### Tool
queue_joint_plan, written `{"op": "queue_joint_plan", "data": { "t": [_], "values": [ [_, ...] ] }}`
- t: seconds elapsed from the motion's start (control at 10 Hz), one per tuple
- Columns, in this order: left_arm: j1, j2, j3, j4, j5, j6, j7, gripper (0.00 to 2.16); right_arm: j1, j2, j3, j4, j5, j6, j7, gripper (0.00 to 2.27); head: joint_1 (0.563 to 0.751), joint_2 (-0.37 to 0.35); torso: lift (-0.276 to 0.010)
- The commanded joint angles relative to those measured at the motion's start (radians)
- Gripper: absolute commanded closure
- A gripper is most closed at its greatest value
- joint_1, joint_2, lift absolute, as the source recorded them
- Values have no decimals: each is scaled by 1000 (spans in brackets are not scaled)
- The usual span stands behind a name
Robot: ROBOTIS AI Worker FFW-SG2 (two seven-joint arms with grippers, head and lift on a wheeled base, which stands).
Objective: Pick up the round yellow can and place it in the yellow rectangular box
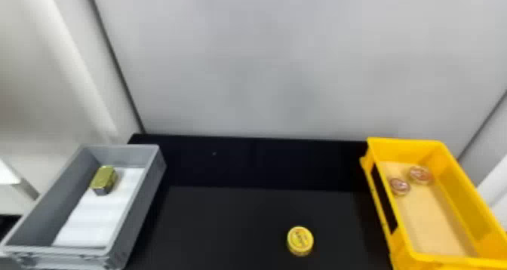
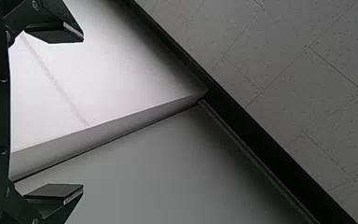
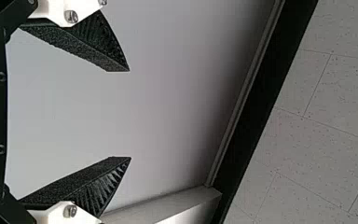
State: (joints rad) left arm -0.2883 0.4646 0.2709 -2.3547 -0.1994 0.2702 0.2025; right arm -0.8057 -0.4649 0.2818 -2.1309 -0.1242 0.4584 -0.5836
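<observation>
While left gripper (image 2: 83,112) and right gripper (image 3: 130,114) gape, yellow box wall (image 1: 400,242) between can (image 1: 300,240) and discs (image 1: 400,186), grey box (image 1: 137,212) leftward

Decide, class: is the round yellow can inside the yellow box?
No, the can sits on the black table, left of the yellow box.

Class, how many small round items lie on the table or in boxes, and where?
3: the round yellow can on the black table; a reddish round item inside the yellow box, and another beside it, farther right. Box walls may hide more.

Can (image 1: 300,240), bin (image 1: 144,201), box (image 1: 403,151) on table (image 1: 226,222)
</observation>
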Motion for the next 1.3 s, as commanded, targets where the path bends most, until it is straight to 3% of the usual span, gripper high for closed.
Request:
{"op": "queue_joint_plan", "data": {
  "t": [0.0,0.1,0.3,0.6,0.8,1.1,1.2],
  "values": [
    [0,2,-1,-2,0,3,0,140,-1,-1,-2,0,-8,5,10,117,663,54,-9],
    [-2,0,-1,-2,0,3,-1,142,-4,0,-10,0,-58,4,39,113,663,54,-9],
    [-2,2,-2,-3,0,3,0,140,2,0,-6,2,-58,7,61,105,663,54,-9],
    [5,2,-1,-3,0,1,0,142,69,60,-55,51,-173,163,53,119,663,54,-9],
    [3,2,-7,-3,6,9,-1,140,123,118,-93,115,-186,352,226,136,663,54,-9],
    [-6,-3,-21,-5,14,17,-1,140,129,147,-25,193,34,664,685,131,663,54,-9],
    [-6,-6,-28,-3,17,15,-1,142,171,157,-9,223,57,673,713,133,663,54,-9]
  ]
}}
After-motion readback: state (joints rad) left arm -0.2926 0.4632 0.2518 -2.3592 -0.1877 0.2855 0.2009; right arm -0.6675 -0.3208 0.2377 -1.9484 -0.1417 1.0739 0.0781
